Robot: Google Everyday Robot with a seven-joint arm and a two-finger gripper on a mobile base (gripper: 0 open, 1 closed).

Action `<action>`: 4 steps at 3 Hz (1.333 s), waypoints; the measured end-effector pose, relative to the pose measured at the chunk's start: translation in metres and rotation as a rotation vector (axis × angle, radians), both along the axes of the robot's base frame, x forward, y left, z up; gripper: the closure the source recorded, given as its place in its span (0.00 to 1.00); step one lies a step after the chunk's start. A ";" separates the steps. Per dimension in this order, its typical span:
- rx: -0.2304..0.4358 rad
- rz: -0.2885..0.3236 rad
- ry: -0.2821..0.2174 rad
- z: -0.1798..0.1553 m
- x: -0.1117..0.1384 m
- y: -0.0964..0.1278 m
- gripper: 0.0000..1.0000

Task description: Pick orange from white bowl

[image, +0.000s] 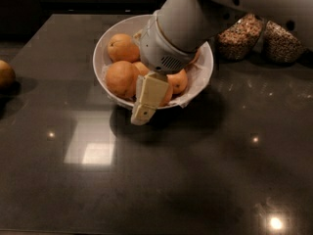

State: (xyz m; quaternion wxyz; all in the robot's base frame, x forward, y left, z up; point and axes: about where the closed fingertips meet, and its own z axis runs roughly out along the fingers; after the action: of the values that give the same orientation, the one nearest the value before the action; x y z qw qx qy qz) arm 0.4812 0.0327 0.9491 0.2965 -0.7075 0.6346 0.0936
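Note:
The white bowl (207, 75) stands at the back middle of the dark counter and holds several oranges on a crinkled white liner. The orange (121, 78), the biggest one, lies at the bowl's front left. A smaller one (122, 47) lies behind it and another (179, 81) to its right. My gripper (142, 112) hangs from the big white arm (181, 28) over the bowl's front rim, just right of the orange and in front of the fruit in the middle. The arm hides the middle and back right of the bowl.
Two glass jars of grains (240, 36) (280, 43) stand at the back right, close to the bowl. A lone orange-brown fruit (5, 73) lies at the far left edge. The dark counter (195, 180) shows bright light reflections.

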 end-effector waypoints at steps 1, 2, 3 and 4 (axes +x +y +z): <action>0.017 0.010 -0.013 0.001 0.012 0.013 0.00; 0.022 0.009 -0.025 0.002 0.021 0.020 0.06; 0.017 -0.001 -0.036 0.002 0.027 0.022 0.10; 0.009 -0.018 -0.041 -0.001 0.032 0.020 0.15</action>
State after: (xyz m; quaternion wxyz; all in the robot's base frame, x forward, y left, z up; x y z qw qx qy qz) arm 0.5131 0.0530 0.9486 0.3135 -0.7023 0.6341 0.0794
